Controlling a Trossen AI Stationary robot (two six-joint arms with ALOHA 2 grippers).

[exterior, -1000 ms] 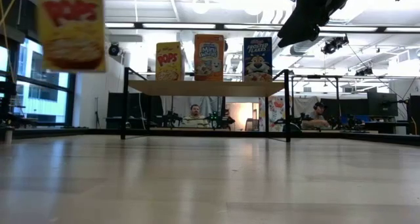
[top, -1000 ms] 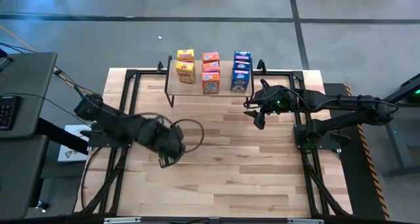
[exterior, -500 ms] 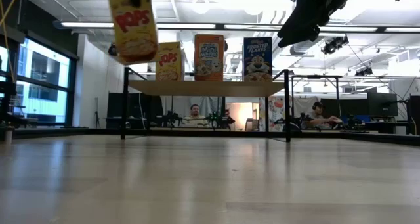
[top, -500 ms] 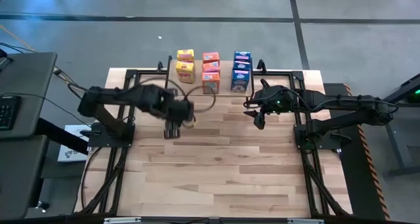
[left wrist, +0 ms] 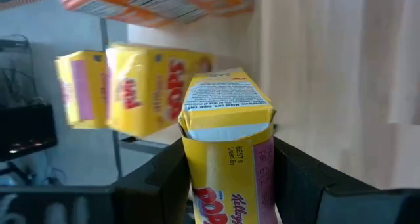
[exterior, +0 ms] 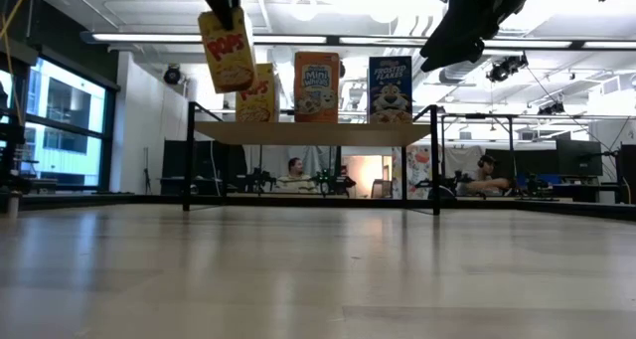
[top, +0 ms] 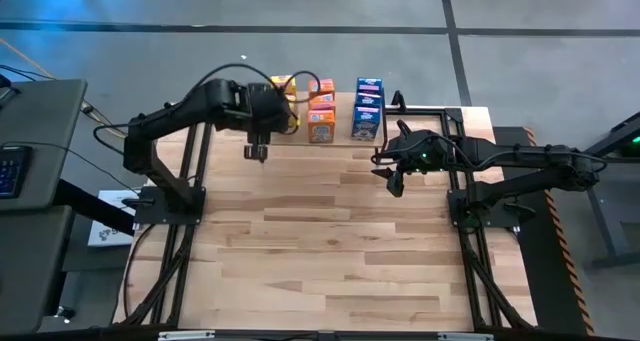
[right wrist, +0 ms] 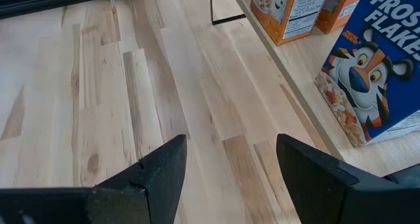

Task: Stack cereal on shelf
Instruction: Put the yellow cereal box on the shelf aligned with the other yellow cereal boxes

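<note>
- Here, the left gripper [top: 256, 153] hangs above the near-left edge of the shelf [top: 345, 141], pinching a yellow Pops box [left wrist: 228, 152] between its two dark fingers [left wrist: 164, 178]; the box's top flap points towards the yellow boxes already on the shelf [left wrist: 141, 89].
- From table level, the held box [exterior: 226, 49] hangs tilted from the gripper, higher than the shelf top [exterior: 313, 132] and partly in front of the yellow box standing there [exterior: 260, 98].
- Orange boxes [top: 321, 111] and blue boxes [top: 367, 107] stand in their own rows on the shelf, beside the yellow ones.
- The right gripper [top: 396, 184] waits over the table just near the shelf's right end, its fingers [right wrist: 164, 171] spread with nothing between them.
- The table [top: 340, 251] is pale butcher-block wood.
- Beyond it, two seated people [exterior: 294, 170] show, one under the shelf and one to the right of it, in a bright workshop room with ceiling strip lights [exterior: 258, 39].
</note>
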